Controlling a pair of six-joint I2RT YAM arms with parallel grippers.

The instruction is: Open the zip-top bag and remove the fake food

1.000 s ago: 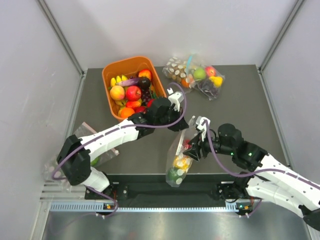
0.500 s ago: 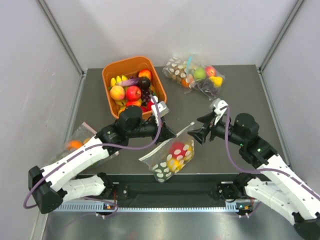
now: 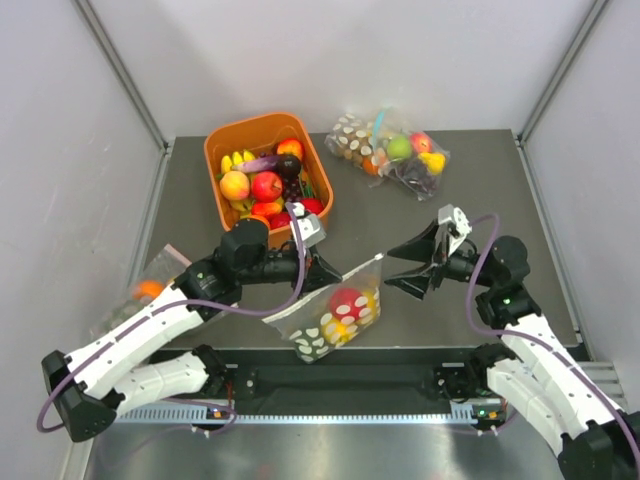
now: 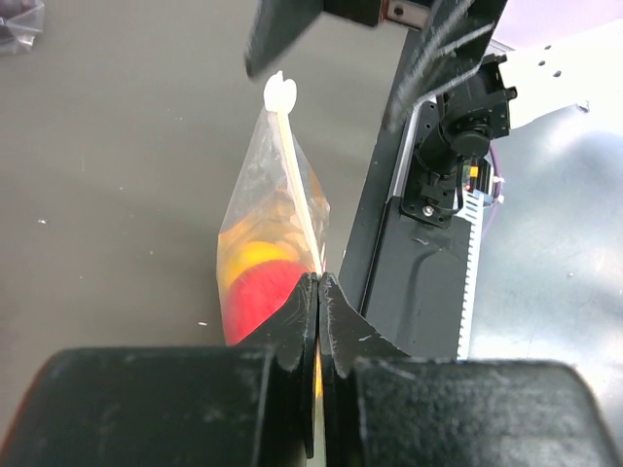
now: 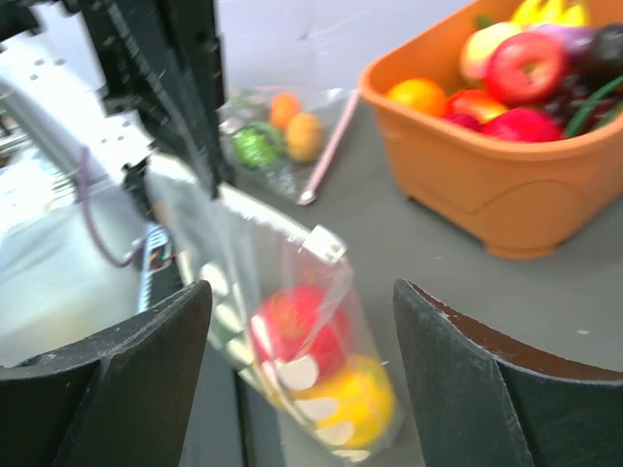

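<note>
Pinching the zip-top bag (image 3: 322, 322) by the middle of its zip strip with the left gripper (image 4: 319, 284), pressing both fingers flat together on the plastic, showing no gap at all in the left wrist view. Holding that bag on the near side of the orange bin (image 3: 214, 150), just off the bin's near right corner, and letting the dotted pouch sag below the strip toward the near edge of the dark table (image 3: 480, 210). Showing the fake food (image 3: 347, 300) through the clear plastic: a red fruit uppermost, something yellow tucked against it, all bunched low in the pouch. Stretching the strip from the pinching fingers out to a white slider tab (image 5: 327, 244) at one free end, farther right of the bin. Hovering the right gripper (image 3: 392, 270) right of the bin and nearer than it, spreading its fingers wide and aiming them at that free end. Framing the pouch between those two spread fingers in the right wrist view, gripping nothing; touching the tab or not, impossible to tell. Leaving a second dotted bag (image 3: 392, 150) of fruit lying right of the bin at the far side, and a third bag (image 3: 150, 285) lying left of the bin and nearer, beside the left arm. Passing over the bin itself, heaped with toy fruit.
</note>
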